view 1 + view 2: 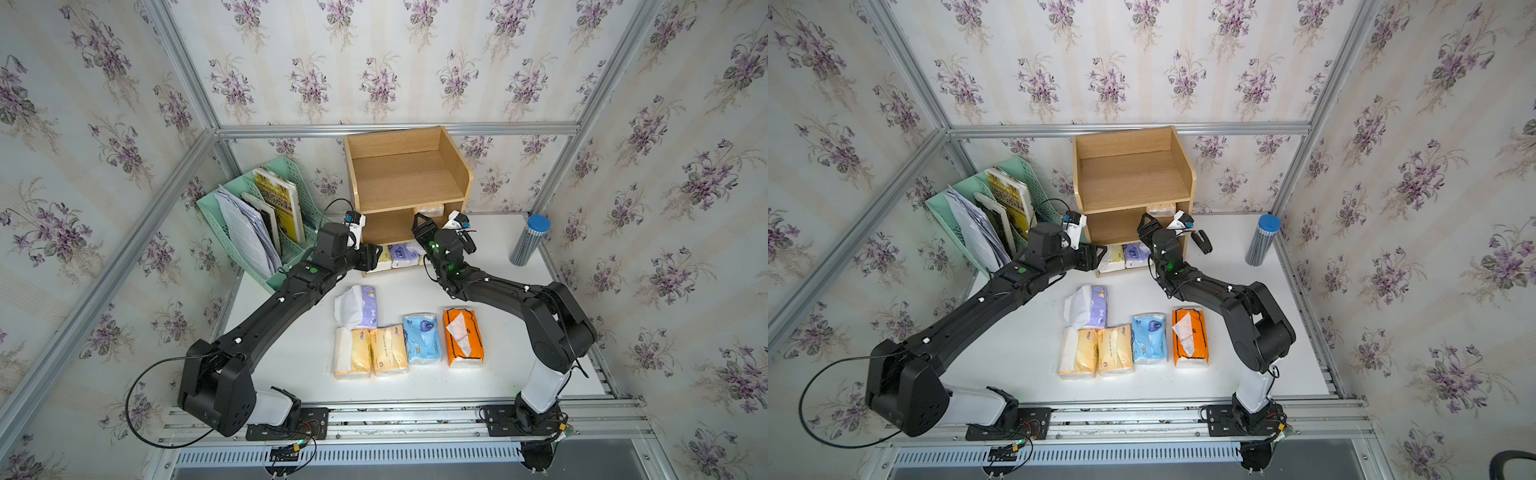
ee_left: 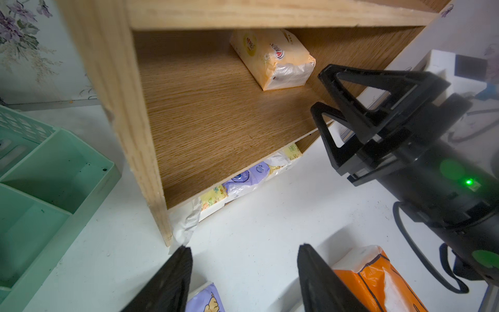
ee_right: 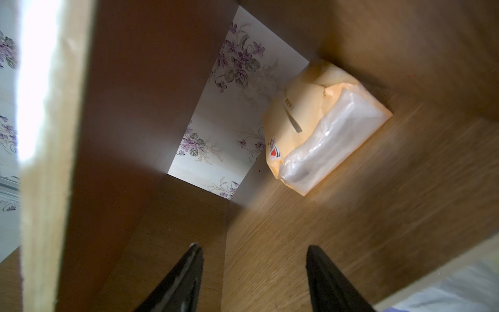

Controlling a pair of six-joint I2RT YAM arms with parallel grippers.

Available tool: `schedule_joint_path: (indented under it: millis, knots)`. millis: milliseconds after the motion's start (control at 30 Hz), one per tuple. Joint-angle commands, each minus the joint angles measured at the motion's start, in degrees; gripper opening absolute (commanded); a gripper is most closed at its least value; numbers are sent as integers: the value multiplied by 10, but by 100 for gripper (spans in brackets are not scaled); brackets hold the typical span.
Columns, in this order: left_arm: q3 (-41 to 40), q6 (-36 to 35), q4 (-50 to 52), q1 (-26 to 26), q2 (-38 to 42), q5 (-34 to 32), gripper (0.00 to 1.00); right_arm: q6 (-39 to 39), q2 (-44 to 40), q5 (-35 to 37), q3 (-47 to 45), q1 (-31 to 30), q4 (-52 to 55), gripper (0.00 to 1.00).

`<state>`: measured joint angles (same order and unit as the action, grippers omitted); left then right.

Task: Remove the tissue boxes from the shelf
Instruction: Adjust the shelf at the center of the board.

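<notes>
Shelf [image 1: 407,174] standing at the back of the white table [image 1: 291,361], and in both top views five tissue packs [image 1: 388,350] lie out in front of it: purple, peach, pale yellow, blue, orange. In front of the shelf the left gripper [image 1: 376,254] sits well above a pale yellow pack [image 1: 384,258] in the bottom tier, with a purple pack [image 1: 401,254] next along. The right gripper [image 1: 422,222] points into the middle tier. Over to the left wrist view: jaws standing apart above bare table, nothing between them, the bottom-tier packs ahead and lower down. And the right wrist view: jaws spread inside the middle tier, empty-handed, a peach pack [image 3: 310,121] lying ahead near the side panel, untouched.
</notes>
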<state>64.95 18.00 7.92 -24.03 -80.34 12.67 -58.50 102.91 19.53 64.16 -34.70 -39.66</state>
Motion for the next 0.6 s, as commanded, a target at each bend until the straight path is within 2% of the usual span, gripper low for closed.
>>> schedule_joint_path:
  millis: [0, 167, 300, 367, 567]
  knots:
    - [-1, -13, -12, -1, 15, -13, 71, -3, -6, 6, -7, 0, -17, 65]
    - [-56, -30, -22, -1, 87, -59, 88, 7, -39, -2, -46, 0, -21, 65]
    - [-118, -46, -100, 0, 150, -88, 98, 15, -58, -6, -67, 0, -19, 65]
    - [-113, -55, -125, 3, 146, -96, 99, 20, -61, -8, -71, 0, -17, 65]
    - [-24, -64, -129, 6, 66, -69, 99, 21, -55, -26, -71, 1, -14, 64]
